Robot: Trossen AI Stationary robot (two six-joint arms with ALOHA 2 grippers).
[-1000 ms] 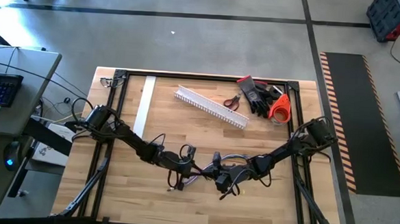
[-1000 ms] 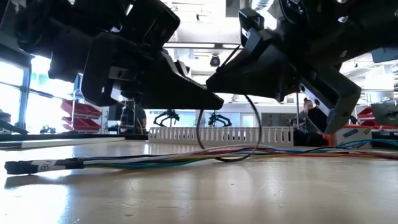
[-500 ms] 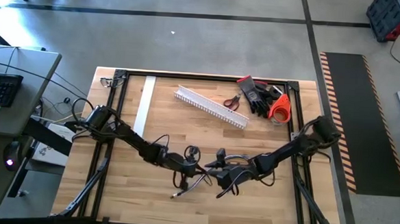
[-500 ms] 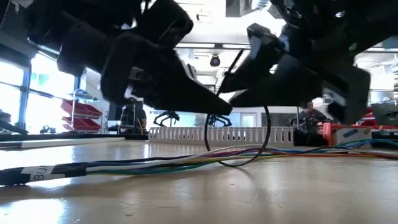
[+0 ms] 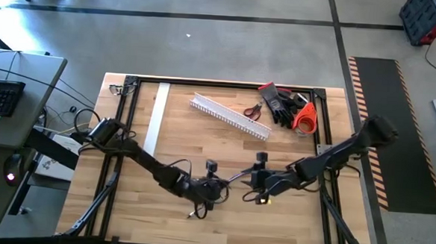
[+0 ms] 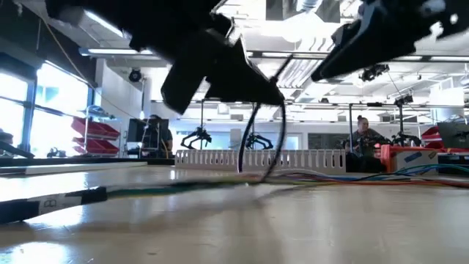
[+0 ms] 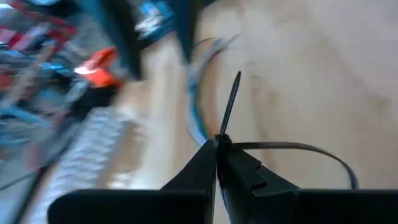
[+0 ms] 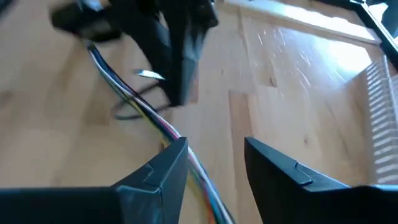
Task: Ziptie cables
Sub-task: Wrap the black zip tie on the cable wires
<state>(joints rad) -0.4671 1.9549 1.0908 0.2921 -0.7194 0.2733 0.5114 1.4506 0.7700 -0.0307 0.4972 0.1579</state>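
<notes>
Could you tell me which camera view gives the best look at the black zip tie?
The left wrist view: the left gripper is shut on the zip tie, tail and loop both plain. The low view shows its loop hanging over the cables. The high and right wrist views barely resolve it.

Multicoloured cables (image 8: 163,127) flat along wooden table, black-looped.

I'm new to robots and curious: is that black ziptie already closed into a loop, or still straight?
Looped. The ziptie curves round from the shut left gripper, its tail poking past the fingertips.
</notes>
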